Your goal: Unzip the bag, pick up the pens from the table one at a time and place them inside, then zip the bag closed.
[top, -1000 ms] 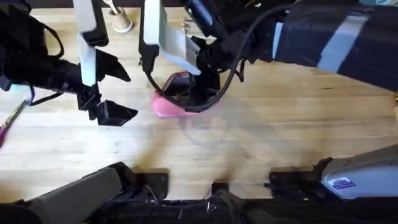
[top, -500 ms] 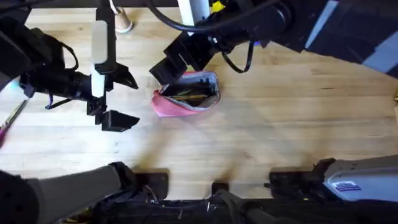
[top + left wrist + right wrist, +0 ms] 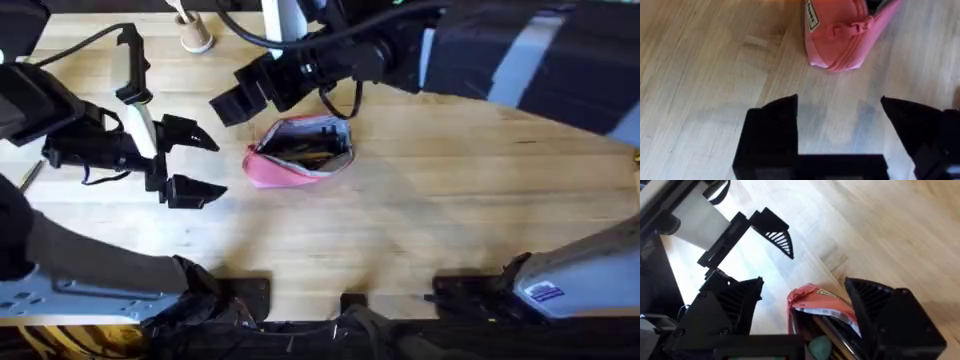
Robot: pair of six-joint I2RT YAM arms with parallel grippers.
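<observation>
Overhead view: the pink soft fabric pencil pouch (image 3: 298,155) lies on the light wooden butcher-block worktop (image 3: 420,220), mouth gaping, with dark and tan pens (image 3: 300,150) inside it. Its long axis runs across the worktop, side to side, tilted a little. The left tool (image 3: 185,160), black fingers spread wide and empty, sits just beside the pouch's closed pink end, level with it and pointing toward it. In the left wrist view that end (image 3: 840,35), with the zipper seam running along it, lies straight ahead between the left tool's fingers (image 3: 772,125) and apart from them. The right tool (image 3: 240,92) hovers at the pouch's far side, above its open mouth, also wide and holding nothing; its wrist view looks down into the open pouch (image 3: 812,305).

Compared with half a second ago, the right tool has drawn back from the pouch's mouth and the left arm has swung slightly, while the pouch rests where it did. With pens inside and the mouth open, zipping looks like the step left, and the left tool seems better placed to pin the closed end.
</observation>
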